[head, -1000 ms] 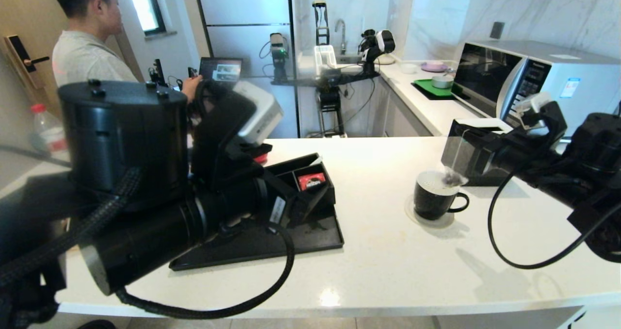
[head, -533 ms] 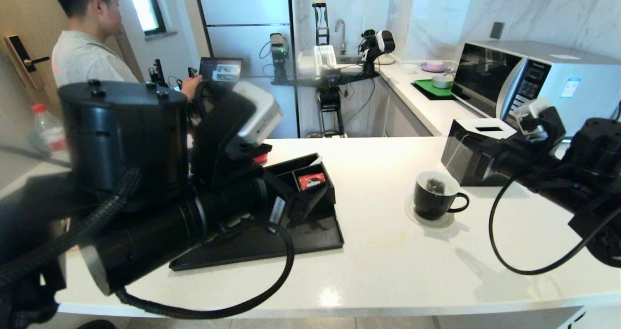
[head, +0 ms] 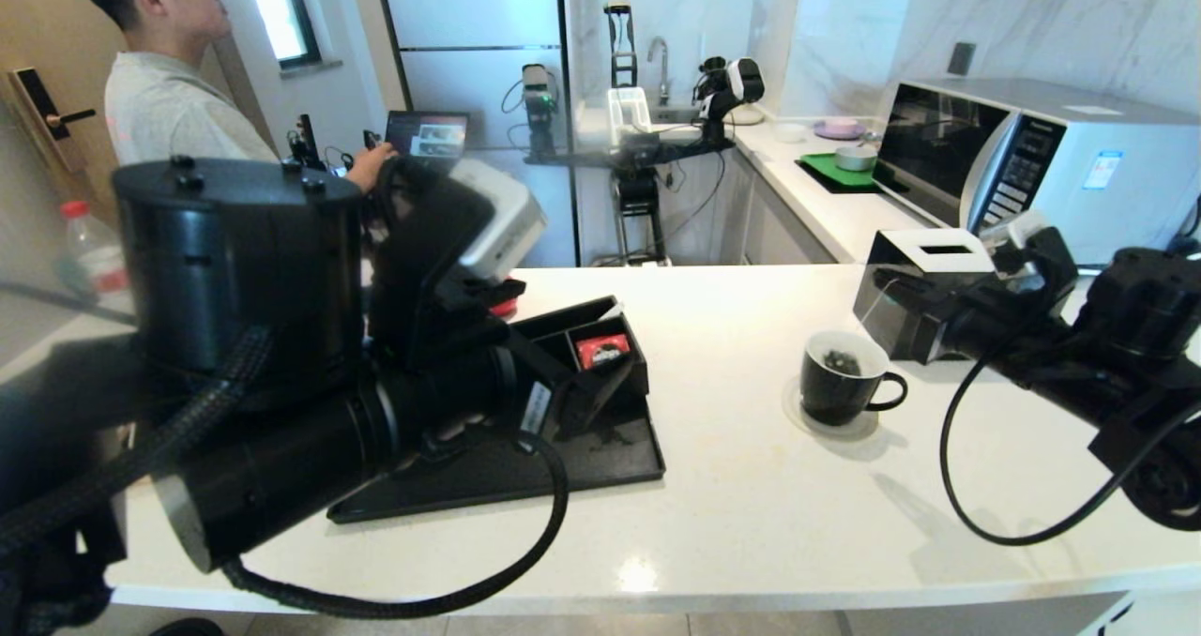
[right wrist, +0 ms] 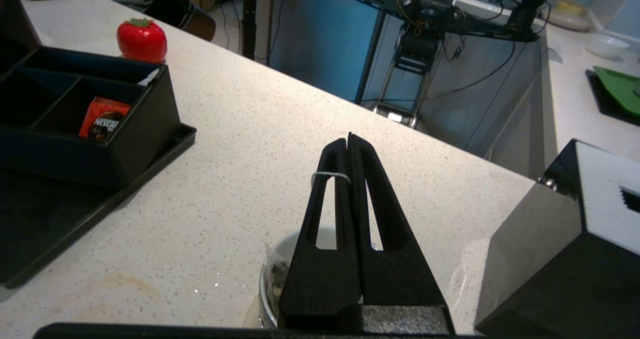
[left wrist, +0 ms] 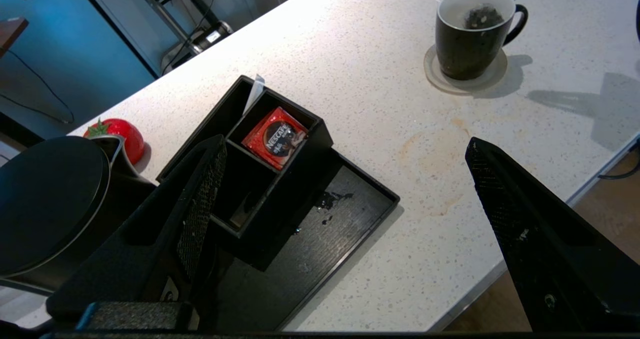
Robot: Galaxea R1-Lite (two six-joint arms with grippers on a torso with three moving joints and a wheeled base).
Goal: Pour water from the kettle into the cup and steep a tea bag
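Note:
The black cup (head: 838, 385) with a white inside stands on a round coaster at the counter's right. The grey tea bag (head: 843, 362) sits inside it, also seen as the tea bag (left wrist: 481, 15) in the cup (left wrist: 467, 49). My right gripper (right wrist: 349, 138) hovers just above the cup (right wrist: 280, 251), shut on the bag's white string (right wrist: 327, 174); in the head view the right gripper (head: 887, 281) is in front of the tissue box. My left gripper (left wrist: 345, 141) hangs open and empty over the tray. The kettle (left wrist: 45, 204) stands beside it.
A black tray (head: 563, 462) holds an organiser with a red sachet (head: 602, 350). A red strawberry (left wrist: 117, 134) lies behind it. A black tissue box (head: 929, 251) stands right of the cup, a microwave (head: 1032, 158) beyond. A person (head: 159, 101) stands at the far left.
The tea bag hung at the cup's rim a second ago and now rests inside the cup. My right gripper has sunk a little with the string. The left arm is still.

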